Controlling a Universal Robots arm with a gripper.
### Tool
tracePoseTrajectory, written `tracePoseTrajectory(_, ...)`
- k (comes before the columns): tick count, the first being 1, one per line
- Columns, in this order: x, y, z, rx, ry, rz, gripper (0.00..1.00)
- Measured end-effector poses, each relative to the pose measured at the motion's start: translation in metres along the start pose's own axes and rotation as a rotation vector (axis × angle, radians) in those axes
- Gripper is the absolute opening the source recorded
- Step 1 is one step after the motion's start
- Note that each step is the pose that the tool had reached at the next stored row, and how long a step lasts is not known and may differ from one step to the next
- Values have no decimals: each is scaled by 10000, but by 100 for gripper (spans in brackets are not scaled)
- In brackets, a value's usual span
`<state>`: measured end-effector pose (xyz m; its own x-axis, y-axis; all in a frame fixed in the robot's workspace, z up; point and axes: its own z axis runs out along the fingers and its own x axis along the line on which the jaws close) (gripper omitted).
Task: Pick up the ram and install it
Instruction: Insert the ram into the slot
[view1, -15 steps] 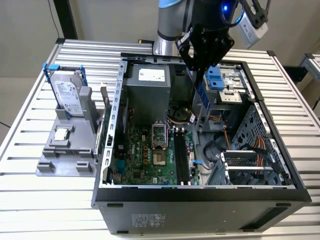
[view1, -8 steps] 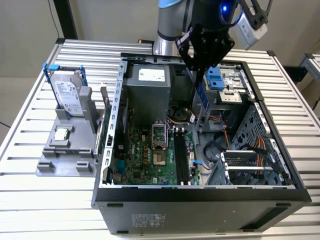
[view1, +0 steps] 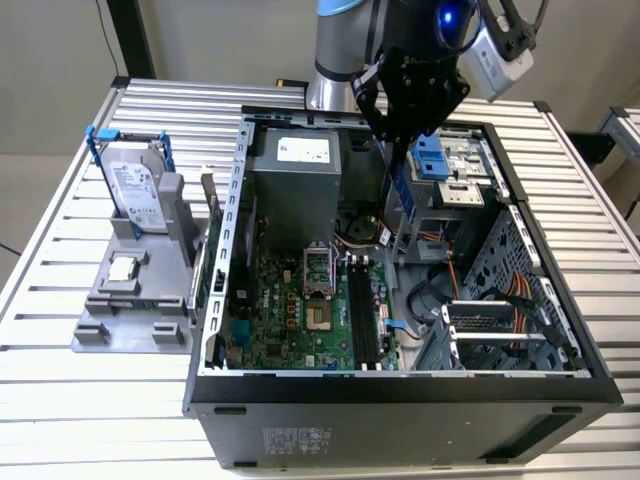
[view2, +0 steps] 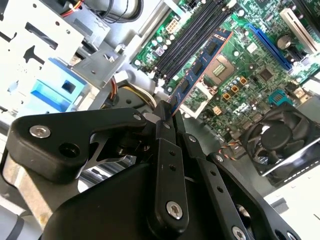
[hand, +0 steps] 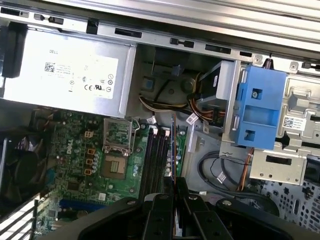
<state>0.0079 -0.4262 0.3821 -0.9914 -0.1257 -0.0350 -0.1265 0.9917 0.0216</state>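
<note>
Claw (view2: 169, 112): pressed together, pinching the ram (view2: 200, 65) by one short end. The rest of the stick points away from the fingers toward the board.

Handling, my read:
- Light, thin and stiff, so weight won't bother you.
- It won't flex much, so a sideways knock could crack it or twist it in the pinch.
- The flat faces carry chips and look smooth, so expect it to slip if the squeeze is weak.
- Best hold is on the bare board ends or the top edge. Keep off the contact edge and the chips.

Pose:
- In the exterior view the arm drops in from the top with the wrist pointing down.
- The claw hangs over the open case (view1: 400, 400), between the power supply (view1: 295, 180) and the blue drive bracket (view1: 432, 160).
- The ram hangs long-axis down there, its low end above the motherboard (view1: 290, 310) and not yet seated.

In the first wrist view you see the stick edge-on, just beside the long black memory slots (hand: 152, 160), on the blue bracket's side. The open processor socket (hand: 116, 167) lies on the slots' other side.

Farther off, toward the exterior view's left, the hard drive (view1: 135, 195) stands in a grey holder (view1: 120, 310) on the slatted surface (view1: 60, 400), well apart from the claw.
</note>
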Motion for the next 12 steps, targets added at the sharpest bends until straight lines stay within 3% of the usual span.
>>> tracePoseTrajectory(12, 0, 0, 2, 22, -13, 613, 0)
